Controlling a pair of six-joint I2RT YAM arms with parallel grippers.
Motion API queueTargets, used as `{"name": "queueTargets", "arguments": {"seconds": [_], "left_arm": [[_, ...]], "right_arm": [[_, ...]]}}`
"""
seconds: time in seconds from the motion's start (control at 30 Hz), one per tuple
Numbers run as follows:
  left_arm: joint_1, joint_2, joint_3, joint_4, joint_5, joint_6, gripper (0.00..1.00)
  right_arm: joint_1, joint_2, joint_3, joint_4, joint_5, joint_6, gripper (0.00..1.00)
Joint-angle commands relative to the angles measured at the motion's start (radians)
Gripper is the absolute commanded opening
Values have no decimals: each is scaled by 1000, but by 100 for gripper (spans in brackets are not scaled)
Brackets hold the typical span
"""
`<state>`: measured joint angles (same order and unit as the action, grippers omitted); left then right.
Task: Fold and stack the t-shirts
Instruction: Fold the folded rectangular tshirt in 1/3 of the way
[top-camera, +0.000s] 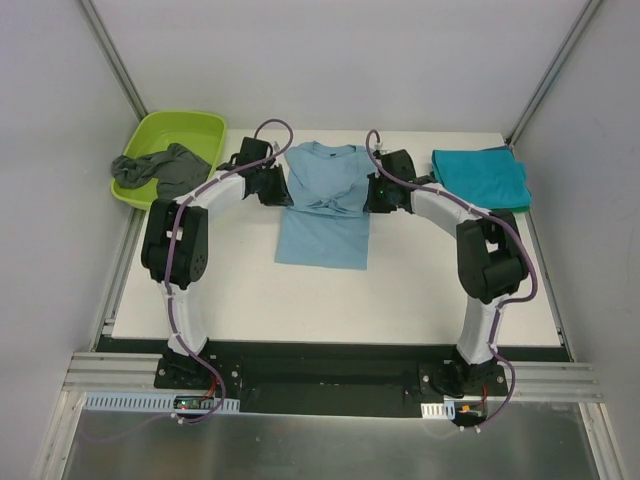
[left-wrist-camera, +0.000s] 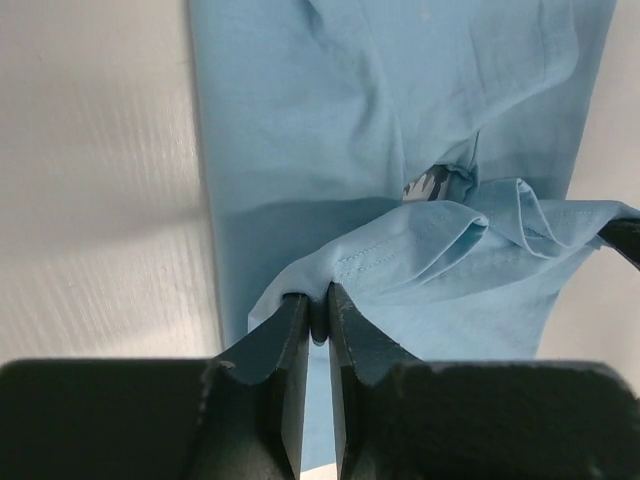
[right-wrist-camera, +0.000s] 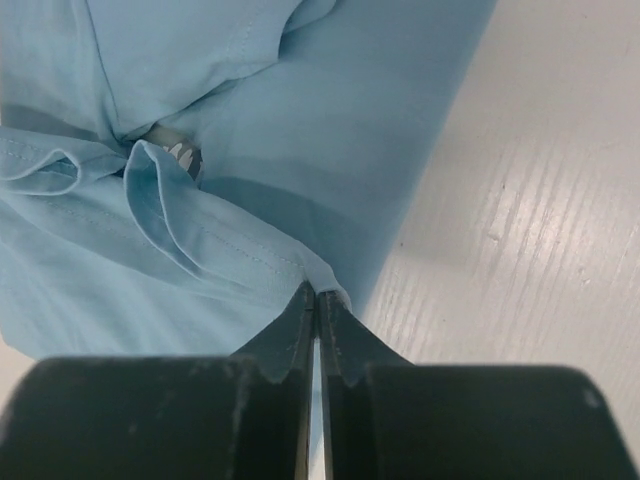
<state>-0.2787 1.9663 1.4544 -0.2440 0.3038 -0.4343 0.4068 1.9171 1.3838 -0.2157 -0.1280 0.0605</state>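
The blue tee (top-camera: 322, 228) lay centred, long axis 12 to 6, its bunched fold being let go by the left gripper (left-wrist-camera: 318, 300) at 9 and pinched tight by the right gripper (right-wrist-camera: 316, 295) at 3 o'clock.

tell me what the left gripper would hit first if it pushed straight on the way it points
The light blue t-shirt: the left gripper is letting go of its edge, with the bunched fold right ahead. Beyond, perhaps the right gripper; depth is unclear.

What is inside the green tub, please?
A crumpled grey shirt lies in the tub, spilling over its rim. Whatever is beneath the shirt is covered.
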Motion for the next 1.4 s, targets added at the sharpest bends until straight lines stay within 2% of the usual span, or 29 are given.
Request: {"name": "queueTargets", "arguments": {"seconds": [0.0,0.07,0.1,0.17,0.27,0.3,0.37,0.57,0.8,0.9,1.03,1.1,1.17,1.27,1.37], "left_arm": [[49,48,67,11,116,5,12],[56,57,75,11,135,12,25],[58,52,75,9,142,11,36],[59,20,58,9,147,11,49],[58,-75,-5,9,124,8,81],[58,-116,-35,9,107,6,99],[58,-200,-107,11,78,-4,99],[58,-481,-423,37,-21,-95,99],[58,-711,-672,41,-86,-153,99],[58,-767,-733,38,-121,-172,99],[58,-785,-767,38,-108,-184,99],[58,-781,-757,28,-118,-169,99],[58,-785,-746,14,-141,-161,99],[58,-788,-733,15,-100,-167,99],[56,-779,-732,14,-69,-165,99]], "right_arm": [[-19,48,70,49,-35,-34,4],[-29,77,98,47,-61,-39,9],[-34,79,104,45,-67,-39,14],[-37,66,109,32,-61,-37,37],[-37,-2,69,10,-42,-41,75],[-37,-35,40,10,-35,-37,85],[-34,-97,-20,12,-36,-45,96],[71,-211,-143,-5,-77,-86,96],[188,-58,-36,10,-140,-28,96],[196,38,59,39,-150,-10,96],[165,233,320,-26,-70,-30,96],[133,328,517,-111,-102,-24,96],[121,362,613,-146,-92,-40,96],[118,326,656,-178,-62,-109,96],[128,208,537,-179,-53,-178,96]]}}
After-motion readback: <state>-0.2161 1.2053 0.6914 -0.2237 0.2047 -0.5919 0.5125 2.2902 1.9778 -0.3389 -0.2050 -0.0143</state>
